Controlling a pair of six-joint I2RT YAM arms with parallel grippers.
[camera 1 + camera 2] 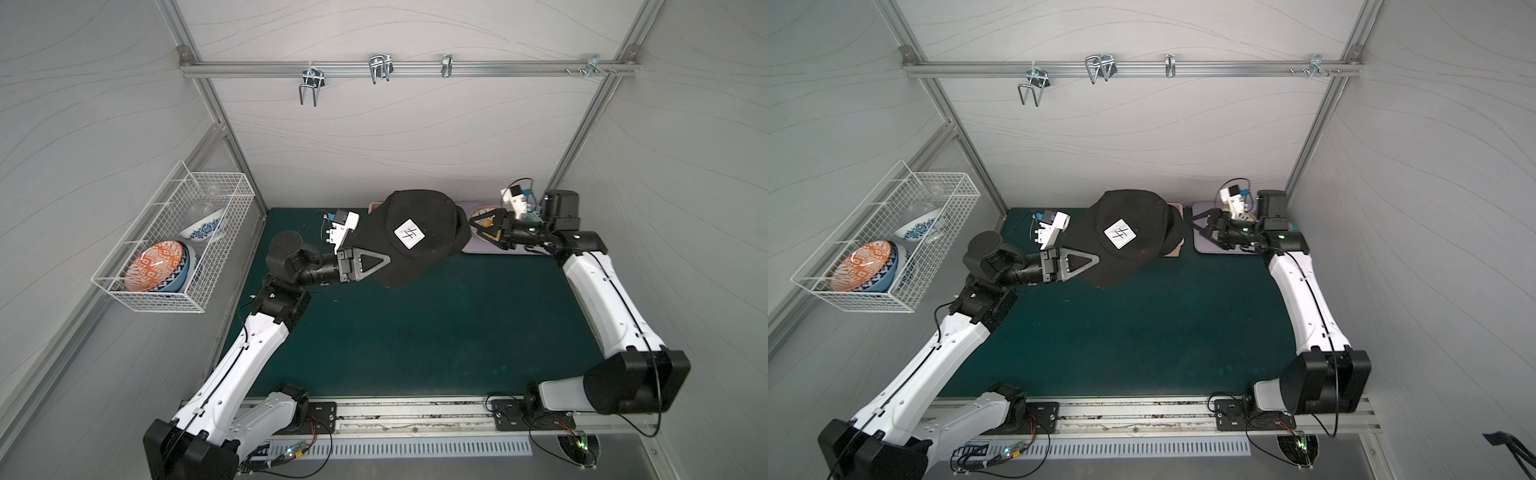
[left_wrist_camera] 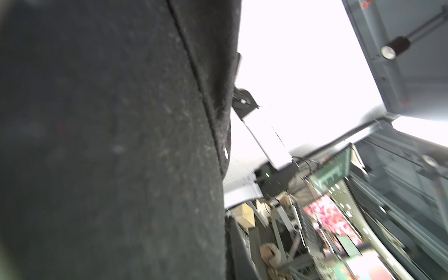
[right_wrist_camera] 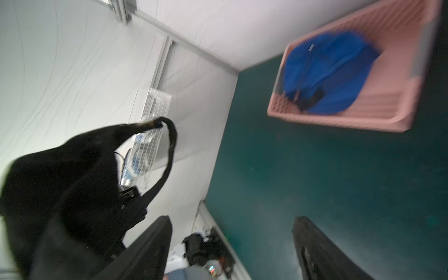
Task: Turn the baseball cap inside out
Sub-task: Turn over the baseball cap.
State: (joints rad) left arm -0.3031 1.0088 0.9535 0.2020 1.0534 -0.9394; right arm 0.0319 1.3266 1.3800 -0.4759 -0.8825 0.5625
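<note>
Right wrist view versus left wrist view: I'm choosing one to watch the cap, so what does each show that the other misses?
Only the right wrist view shows the pink basket holding a blue cap, the green table mat, the black cap's back strap and the open right pincer. Only the left wrist view shows a seam in the fabric close up and the blurred room beyond the cell. Both show the black baseball cap.

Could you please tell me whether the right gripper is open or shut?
Open: in the right wrist view the right gripper has its fingers wide apart, nothing gripped between them.
</note>
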